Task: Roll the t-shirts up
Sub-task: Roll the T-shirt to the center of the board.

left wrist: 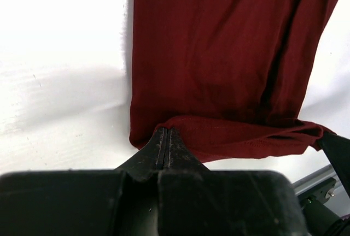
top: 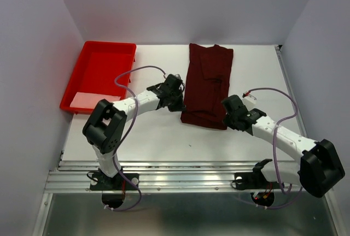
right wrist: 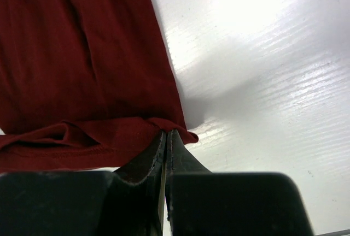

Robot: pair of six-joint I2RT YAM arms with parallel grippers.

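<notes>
Maroon t-shirt (top: pixel 208 83), folded long, near hem turned up.
Pinched at both near corners between the closed left gripper (left wrist: pixel 165 133) and right gripper (right wrist: pixel 166 134).

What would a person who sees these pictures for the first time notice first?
The dark maroon t-shirt lies as a long folded strip in the middle of the table. The left gripper and the right gripper each pinch one near corner of it. A bright red tray sits far left.

t-shirt (top: pixel 208 77): you see one, plain dark maroon | folded into a long strip, flat on the bench (top: pixel 164 135) | near hem curled over itself
</notes>
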